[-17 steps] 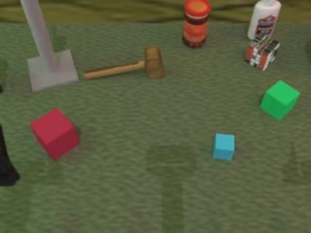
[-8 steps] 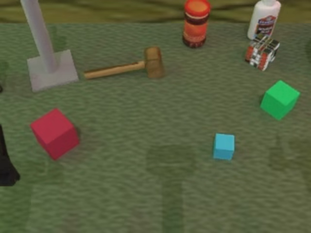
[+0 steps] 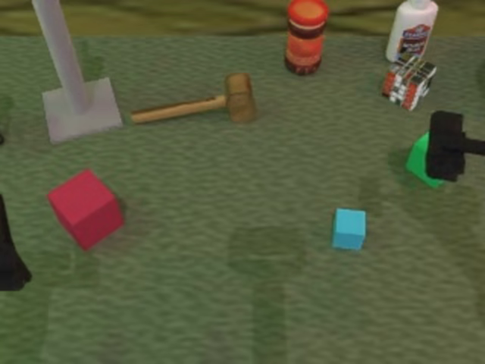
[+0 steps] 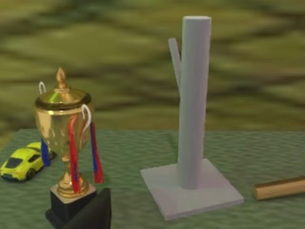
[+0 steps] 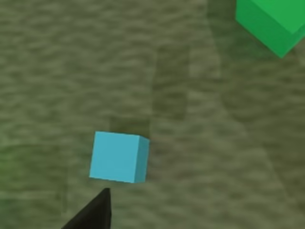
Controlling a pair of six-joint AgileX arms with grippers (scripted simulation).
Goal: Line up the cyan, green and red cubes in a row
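1. The right claw (image 3: 445,145) hangs over the matte bright green cube (image 3: 417,161) at the top view's right edge; whether it is spread I cannot tell.
2. The small cyan cube (image 3: 348,229) sits lower centre-right and the large crimson red cube (image 3: 85,208) far left, so no row is formed yet.
3. The step in hand looks like the approach; next comes moving on toward the cyan cube.
4. The left claw (image 3: 9,262) is parked at the left edge.

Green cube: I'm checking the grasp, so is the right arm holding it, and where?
No. The right gripper is over the green cube, hiding part of it; the left gripper is parked.
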